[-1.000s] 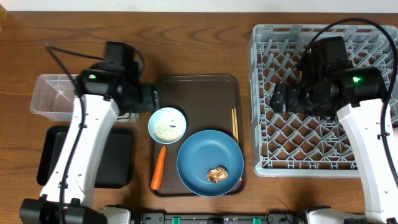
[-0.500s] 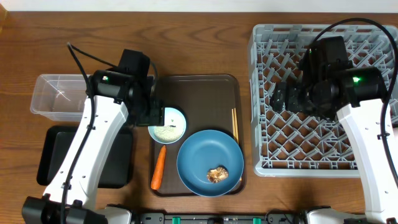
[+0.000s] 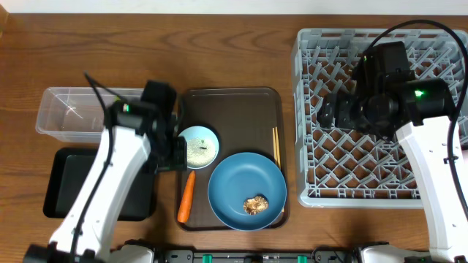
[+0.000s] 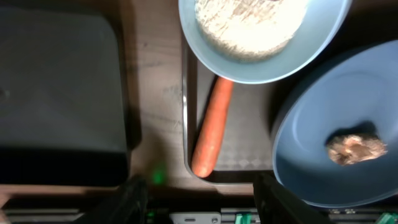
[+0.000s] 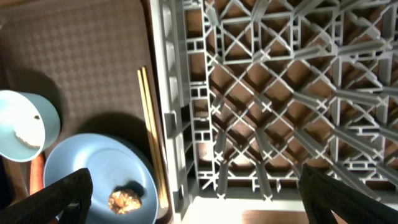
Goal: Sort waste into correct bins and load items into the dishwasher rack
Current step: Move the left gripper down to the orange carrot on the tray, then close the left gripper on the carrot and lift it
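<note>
The small light blue bowl [image 3: 197, 145] holds white rice [image 4: 249, 22] and sits on the brown serving tray. The orange carrot [image 3: 186, 197] lies in front of it, seen close in the left wrist view [image 4: 211, 127]. The blue plate [image 3: 246, 191] carries a crumpled ball of gold-brown foil. The chopsticks [image 3: 276, 148] lie along the serving tray's right edge. My left gripper [image 3: 172, 152] is open and empty just left of the bowl, above the carrot [image 4: 205, 200]. My right gripper [image 3: 329, 112] is open and empty over the left part of the grey dishwasher rack [image 3: 380, 117], as its wrist view [image 5: 205, 199] shows. No cups or crumpled paper show.
The clear tub [image 3: 69, 115] stands at the far left. The black tray [image 3: 62, 183] lies in front of it, partly under my left arm. The brown serving tray [image 3: 230, 102] sits between the bins and the rack. Bare wooden table runs along the back.
My left arm has moved towards me, ending beside the bowl above the carrot. The right arm has barely moved.
</note>
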### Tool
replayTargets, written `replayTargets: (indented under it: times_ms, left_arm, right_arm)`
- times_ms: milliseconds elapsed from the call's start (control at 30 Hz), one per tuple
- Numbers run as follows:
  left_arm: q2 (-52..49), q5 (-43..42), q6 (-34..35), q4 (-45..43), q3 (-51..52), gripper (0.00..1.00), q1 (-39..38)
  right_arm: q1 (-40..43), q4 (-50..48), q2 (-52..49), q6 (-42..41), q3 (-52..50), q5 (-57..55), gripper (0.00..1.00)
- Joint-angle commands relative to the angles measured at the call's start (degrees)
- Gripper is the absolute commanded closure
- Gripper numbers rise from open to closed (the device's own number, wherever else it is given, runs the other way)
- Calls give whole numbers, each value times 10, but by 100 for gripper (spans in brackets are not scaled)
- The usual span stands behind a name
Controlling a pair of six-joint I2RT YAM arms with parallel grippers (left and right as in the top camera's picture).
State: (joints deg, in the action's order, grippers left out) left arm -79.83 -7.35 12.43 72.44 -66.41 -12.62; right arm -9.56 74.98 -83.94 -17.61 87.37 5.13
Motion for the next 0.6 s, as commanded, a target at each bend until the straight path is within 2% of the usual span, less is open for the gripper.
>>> replayTargets:
  times_ms: [0,100,267,567]
  left_arm:
    - [45,-14,42,-38,93,44,-7]
    - [75,-57,42,-96,178,44,-18]
    - [91,-59,38,-186,276,44,-61]
    - [89,-57,46,-209,287,44,-82]
  right_arm:
    - [-4,-5,1,-8,-2,0,1]
    - [-4,-9,1,-8,-2,0,1]
    - [-4,-16,1,-8,-2,0,1]
    - [-4,-16,1,-9,-2,1,1]
